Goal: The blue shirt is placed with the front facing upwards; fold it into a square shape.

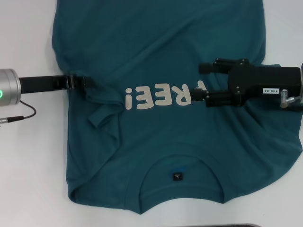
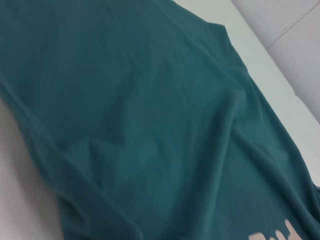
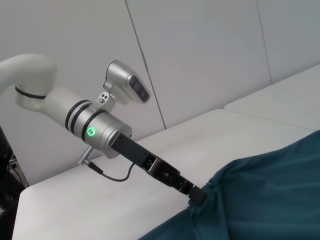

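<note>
Pinching the blue shirt point(image 1: 156, 61) edge, my left gripper point(image 1: 90, 83) grips closed; right gripper point(image 1: 201, 81), jaws parted, hovers opposite, empty.

Left arm: extends horizontally from the left edge of the head view, silver wrist housing with a green indicator lit, then a slim black link ending in the left gripper point(image 1: 90, 84). The gripper tip is at the cloth edge and closed on a fold of the blue shirt point(image 1: 161, 56); in the right wrist view the same gripper point(image 3: 196, 196) meets bunched fabric.

Right arm: enters from the right edge of the head view, level with the left arm. The right gripper point(image 1: 202, 81) points toward the left arm, its two black fingers point(image 1: 210, 67) spread apart, one above the other, holding nothing.
</note>
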`<state>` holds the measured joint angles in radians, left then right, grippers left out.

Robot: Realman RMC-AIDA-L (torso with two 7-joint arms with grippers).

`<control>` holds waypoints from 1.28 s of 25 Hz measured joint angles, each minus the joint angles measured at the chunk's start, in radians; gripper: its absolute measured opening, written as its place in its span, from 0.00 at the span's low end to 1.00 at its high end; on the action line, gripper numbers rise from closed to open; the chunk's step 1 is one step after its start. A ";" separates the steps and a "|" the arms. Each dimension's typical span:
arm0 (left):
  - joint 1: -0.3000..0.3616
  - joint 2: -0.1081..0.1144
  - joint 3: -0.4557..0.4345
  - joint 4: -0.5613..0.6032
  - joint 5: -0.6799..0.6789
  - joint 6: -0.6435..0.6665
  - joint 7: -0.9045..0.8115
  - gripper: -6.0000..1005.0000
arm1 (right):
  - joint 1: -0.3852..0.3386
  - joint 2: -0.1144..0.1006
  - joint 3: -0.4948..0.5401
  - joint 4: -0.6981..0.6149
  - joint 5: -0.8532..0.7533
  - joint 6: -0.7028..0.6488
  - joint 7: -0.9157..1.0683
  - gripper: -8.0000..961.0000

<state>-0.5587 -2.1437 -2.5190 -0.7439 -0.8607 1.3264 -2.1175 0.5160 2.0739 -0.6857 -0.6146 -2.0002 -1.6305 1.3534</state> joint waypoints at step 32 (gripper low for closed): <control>-0.085 -0.018 0.000 0.106 -0.138 -0.098 -0.022 0.26 | -0.010 0.003 0.000 0.004 0.000 -0.013 -0.004 0.95</control>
<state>-0.6439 -2.1621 -2.5188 -0.6378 -0.9988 1.2287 -2.1390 0.5063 2.0770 -0.6857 -0.6105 -2.0004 -1.6439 1.3498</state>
